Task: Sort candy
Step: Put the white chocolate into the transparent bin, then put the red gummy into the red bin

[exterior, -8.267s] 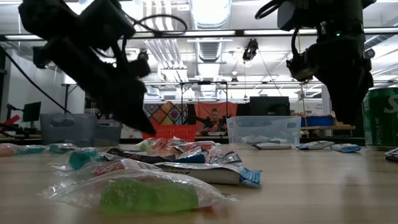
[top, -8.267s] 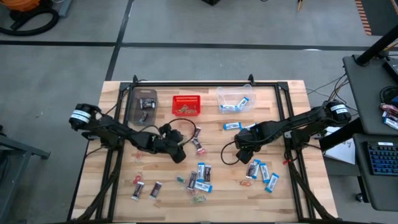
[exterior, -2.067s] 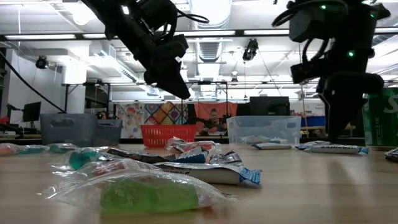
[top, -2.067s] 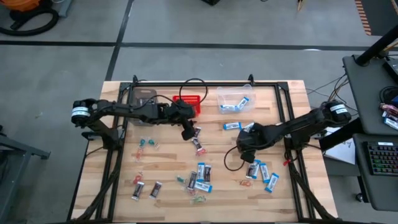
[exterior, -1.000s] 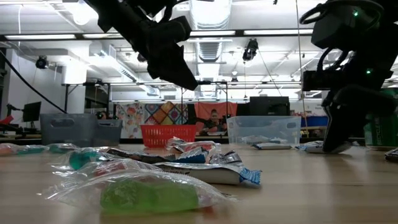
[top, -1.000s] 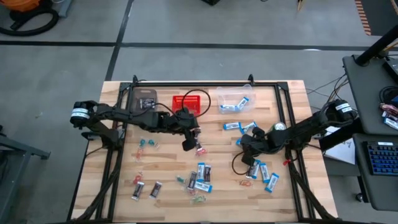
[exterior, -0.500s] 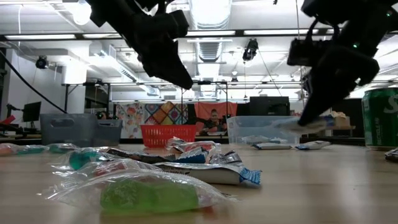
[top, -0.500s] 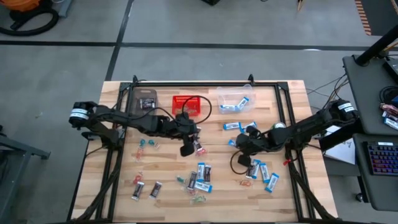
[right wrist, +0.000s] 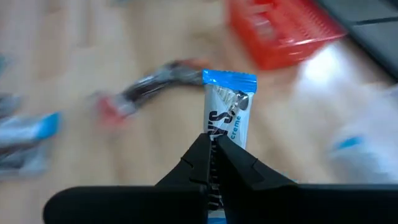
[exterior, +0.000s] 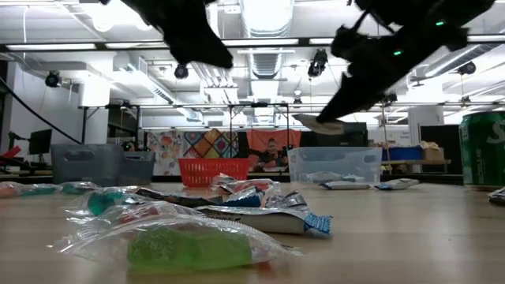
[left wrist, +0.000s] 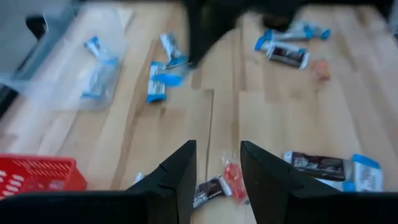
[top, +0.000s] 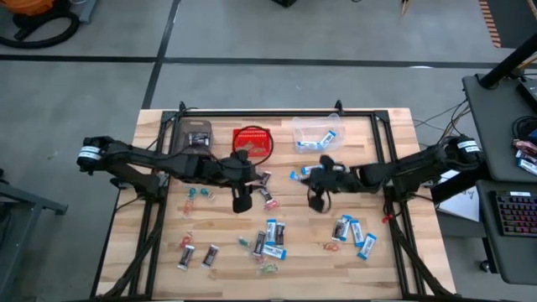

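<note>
While the desk (top: 168,260) carries scattered candy, I read the layout from the high view, largest item first. Three containers stand along the far edge: a grey bin (top: 191,138) on the left holding dark bars, a red mesh basket (top: 252,141) in the middle, and a clear bin (top: 317,134) holding blue-and-white packets.

My right arm reaches in from the right, and the right gripper (top: 312,179) sits above mid-desk. Its fingers are clamped narrow on one blue-and-white packet (right wrist: 229,118); the wrist view shows the packet's long axis running straight out in line with the fingers. The low view shows the same packet (exterior: 316,124) lifted clear of the desk surface.

The relation that matters: the blue-packet bin lies toward the far edge from the right gripper, near it and slightly to its right. I judge the coming move to be a short carry to that bin, and the right arm is plainly the nearer one.

My left gripper (top: 242,200) hovers left of centre with fingers parted and nothing between them, above a dark mini bar (left wrist: 210,186) and a small red piece (left wrist: 233,177).

More packets (top: 351,230) remain unsorted on the near right.
</note>
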You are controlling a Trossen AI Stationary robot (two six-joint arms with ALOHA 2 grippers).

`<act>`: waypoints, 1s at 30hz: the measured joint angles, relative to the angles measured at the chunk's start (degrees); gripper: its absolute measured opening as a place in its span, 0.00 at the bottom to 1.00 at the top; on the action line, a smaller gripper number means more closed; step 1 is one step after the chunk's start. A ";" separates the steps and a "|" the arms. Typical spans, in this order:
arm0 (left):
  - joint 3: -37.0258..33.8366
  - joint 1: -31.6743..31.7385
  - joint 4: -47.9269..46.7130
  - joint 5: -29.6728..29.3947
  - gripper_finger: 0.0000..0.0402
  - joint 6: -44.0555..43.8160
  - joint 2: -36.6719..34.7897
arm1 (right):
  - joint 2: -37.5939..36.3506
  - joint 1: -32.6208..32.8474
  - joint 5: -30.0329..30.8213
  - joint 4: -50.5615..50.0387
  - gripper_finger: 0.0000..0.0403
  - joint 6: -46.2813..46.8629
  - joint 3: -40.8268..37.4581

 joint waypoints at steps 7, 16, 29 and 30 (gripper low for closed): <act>-0.28 -0.76 0.10 -0.03 0.27 0.63 -6.02 | 0.04 -12.75 8.87 -2.93 0.02 -0.73 4.05; -3.06 -0.74 -0.05 -3.92 0.27 -0.17 -8.33 | 0.75 -30.69 4.41 -6.01 0.03 2.71 5.74; -4.85 -0.76 -8.22 -4.52 0.27 -10.65 -7.79 | 0.85 -34.71 -7.41 -8.52 0.36 6.64 7.07; -4.85 -0.78 -9.68 -4.52 0.27 -12.42 -7.71 | 0.84 -34.67 -8.79 -8.52 0.38 6.70 7.45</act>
